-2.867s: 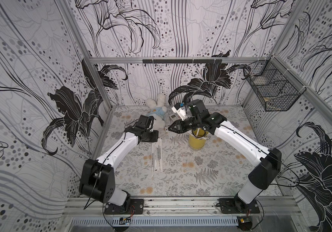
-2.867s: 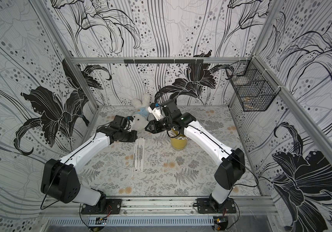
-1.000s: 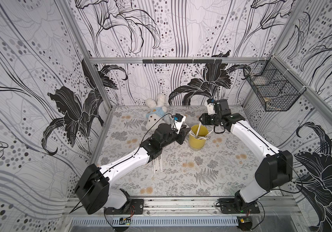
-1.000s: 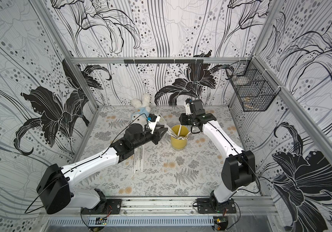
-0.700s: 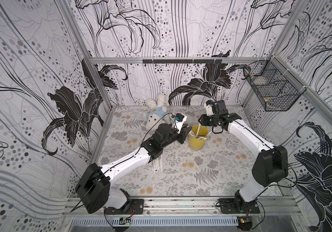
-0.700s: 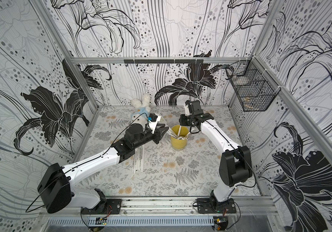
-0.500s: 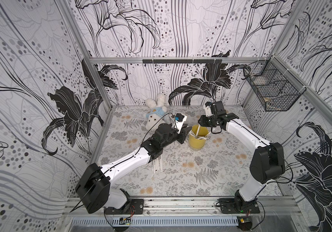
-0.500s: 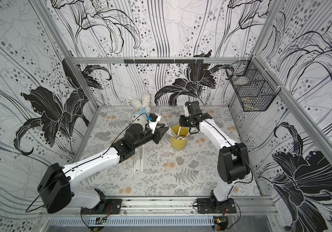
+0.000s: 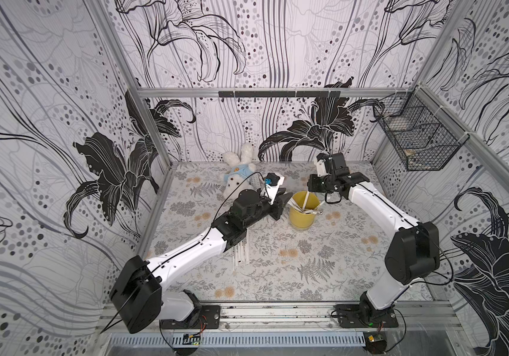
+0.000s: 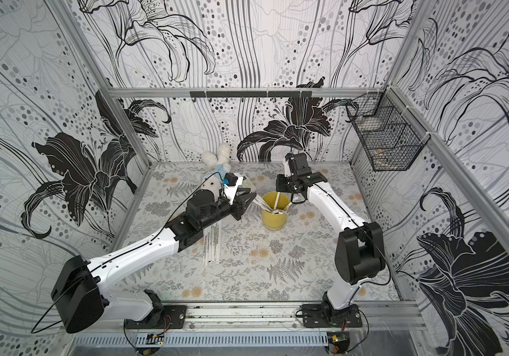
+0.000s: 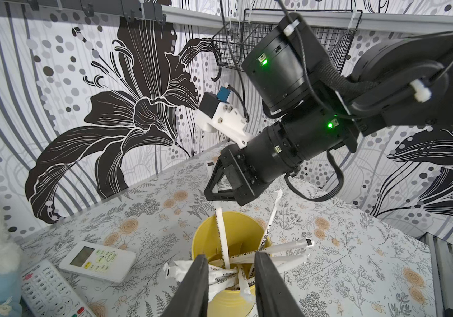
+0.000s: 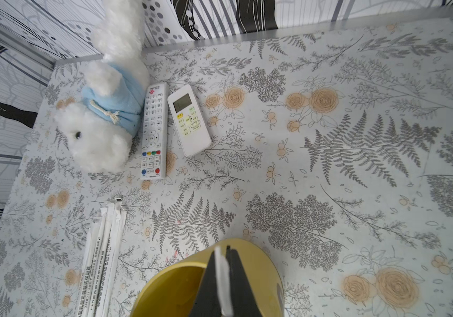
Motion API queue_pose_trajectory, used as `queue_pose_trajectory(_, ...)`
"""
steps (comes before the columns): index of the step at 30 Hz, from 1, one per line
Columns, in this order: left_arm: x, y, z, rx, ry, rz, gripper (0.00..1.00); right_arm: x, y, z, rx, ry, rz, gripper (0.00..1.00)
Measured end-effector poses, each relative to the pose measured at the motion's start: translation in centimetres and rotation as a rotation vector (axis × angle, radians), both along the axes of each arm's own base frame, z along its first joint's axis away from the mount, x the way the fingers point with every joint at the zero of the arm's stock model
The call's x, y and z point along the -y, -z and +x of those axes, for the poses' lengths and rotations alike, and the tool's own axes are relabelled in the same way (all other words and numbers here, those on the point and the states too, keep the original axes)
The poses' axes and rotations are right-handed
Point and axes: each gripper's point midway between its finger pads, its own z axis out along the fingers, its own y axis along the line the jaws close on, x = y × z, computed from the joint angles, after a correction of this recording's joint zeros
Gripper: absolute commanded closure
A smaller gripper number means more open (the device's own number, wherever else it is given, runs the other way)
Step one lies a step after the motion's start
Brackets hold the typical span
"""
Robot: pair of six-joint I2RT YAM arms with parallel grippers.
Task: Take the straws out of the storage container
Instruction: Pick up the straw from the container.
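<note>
Now the right gripper point(image 12: 222, 255) is pinched shut on one upright straw point(image 11: 221, 236) in the yellow cup point(image 9: 301, 222) mid-table; the left gripper point(image 11: 231, 255) stands open, apparently empty, at its rim. Next: a straight lift clear of the tangled straws point(image 11: 280, 248).

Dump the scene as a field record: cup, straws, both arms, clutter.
container: yellow cylindrical cup, upright, mid-table
in cup: several white paper-wrapped straws, crisscrossed
out of cup: bundle of wrapped straws flat on the floral table
right gripper: jaws shut on one upright straw above the cup
left gripper: jaws open at the cup's rim, gripping nothing
clutter: long white remote control, short white remote control, white plush rabbit
</note>
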Motion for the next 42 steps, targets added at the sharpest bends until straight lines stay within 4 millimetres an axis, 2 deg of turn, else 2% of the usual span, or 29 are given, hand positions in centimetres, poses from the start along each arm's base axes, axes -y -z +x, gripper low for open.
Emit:
queue_pose_trajectory(8,-0.3,-0.8,-0.3,-0.01,-0.005,-0.032,0.66,0.5,-9.0,0.7,0.174,0.014,0.003,0.93)
queue_pose_trajectory(15,-0.7,-2.0,-0.9,-0.007,-0.003,-0.065,0.66,0.8,-14.7,0.3,0.266,0.018,-0.007,0.94)
queue_pose_trajectory(18,-1.2,-2.8,-1.4,0.0,-0.004,-0.072,0.66,-0.1,-18.6,-0.7,0.332,0.001,-0.005,0.94)
queue_pose_trajectory(22,-2.1,-3.9,-2.5,0.007,-0.008,-0.077,0.71,-2.8,-24.2,-2.8,0.434,-0.069,0.021,0.95)
queue_pose_trajectory(25,-3.0,-4.1,-3.1,-0.014,-0.019,-0.065,0.71,-5.3,-26.6,-4.2,0.469,-0.14,0.05,0.95)
queue_pose_trajectory(28,-4.1,-4.2,-3.7,-0.048,-0.048,-0.058,0.71,-8.2,-26.8,-5.4,0.446,-0.243,0.086,0.95)
queue_pose_trajectory(30,-5.1,-4.2,-4.4,-0.075,-0.067,-0.054,0.71,-10.5,-25.8,-6.2,0.404,-0.33,0.116,0.95)
queue_pose_trajectory(38,-11.0,-5.2,-8.4,-0.163,-0.174,-0.099,0.7,-19.1,-18.4,-9.1,0.143,-0.611,0.203,0.96)
queue_pose_trajectory(42,-13.2,-2.6,-9.4,-0.249,-0.246,-0.091,0.7,-22.7,-13.8,-10.5,-0.011,-0.707,0.24,0.96)
